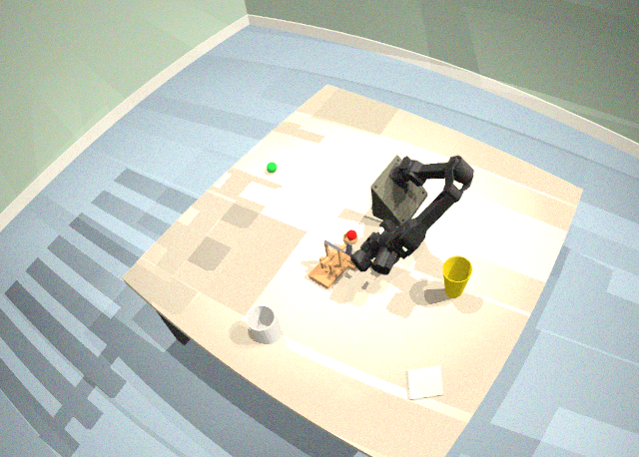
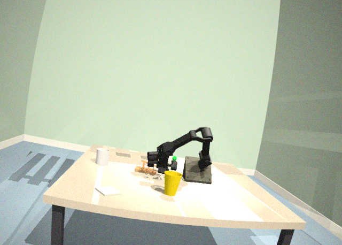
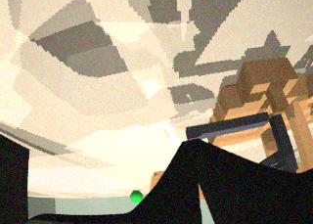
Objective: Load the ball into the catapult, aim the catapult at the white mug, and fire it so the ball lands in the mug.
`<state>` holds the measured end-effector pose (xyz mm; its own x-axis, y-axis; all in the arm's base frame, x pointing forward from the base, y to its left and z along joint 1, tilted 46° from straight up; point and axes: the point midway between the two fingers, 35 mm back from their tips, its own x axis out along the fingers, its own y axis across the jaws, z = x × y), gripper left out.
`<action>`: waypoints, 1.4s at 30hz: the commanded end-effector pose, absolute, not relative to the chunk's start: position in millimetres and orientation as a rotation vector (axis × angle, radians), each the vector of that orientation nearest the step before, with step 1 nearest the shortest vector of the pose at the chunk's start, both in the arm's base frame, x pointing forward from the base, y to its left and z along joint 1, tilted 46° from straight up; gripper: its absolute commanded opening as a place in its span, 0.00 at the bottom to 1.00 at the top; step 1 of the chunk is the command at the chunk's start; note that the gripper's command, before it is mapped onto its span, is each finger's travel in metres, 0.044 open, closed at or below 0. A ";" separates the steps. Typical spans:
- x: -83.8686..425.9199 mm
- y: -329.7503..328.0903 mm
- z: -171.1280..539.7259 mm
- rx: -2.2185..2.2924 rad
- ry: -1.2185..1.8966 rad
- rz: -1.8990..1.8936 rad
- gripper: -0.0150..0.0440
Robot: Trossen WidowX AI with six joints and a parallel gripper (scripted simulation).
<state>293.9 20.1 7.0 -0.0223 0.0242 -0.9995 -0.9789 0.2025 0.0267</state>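
The red ball (image 1: 351, 234) sits in the cup at the end of the catapult's arm. The arm and gripper hide the ball in the exterior view, and black gripper parts hide it in the wrist view. The wooden catapult (image 1: 324, 276) (image 2: 146, 170) (image 3: 266, 74) stands on the table, its cup end away from the mug. The white mug (image 1: 266, 329) (image 2: 102, 157) stands upright near the table edge. My gripper (image 2: 163, 171) is shut on nothing, pointing down low close beside the catapult's cup end; whether it touches is hidden.
A yellow cup (image 1: 455, 281) (image 2: 171, 184) stands upright on the gripper's other side from the catapult. A flat white square (image 1: 424, 382) (image 2: 108, 190) lies on the table (image 1: 355, 104) (image 2: 154, 214). A green ball (image 1: 272, 167) (image 2: 174, 158) (image 3: 136, 197) lies near the far edge.
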 end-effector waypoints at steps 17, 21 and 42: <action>299.4 5.8 76.1 -1.033 1.301 1.081 0.25; 290.3 -8.2 115.2 -1.036 1.302 1.080 0.25; 357.1 -31.1 94.4 -0.670 1.240 0.779 0.97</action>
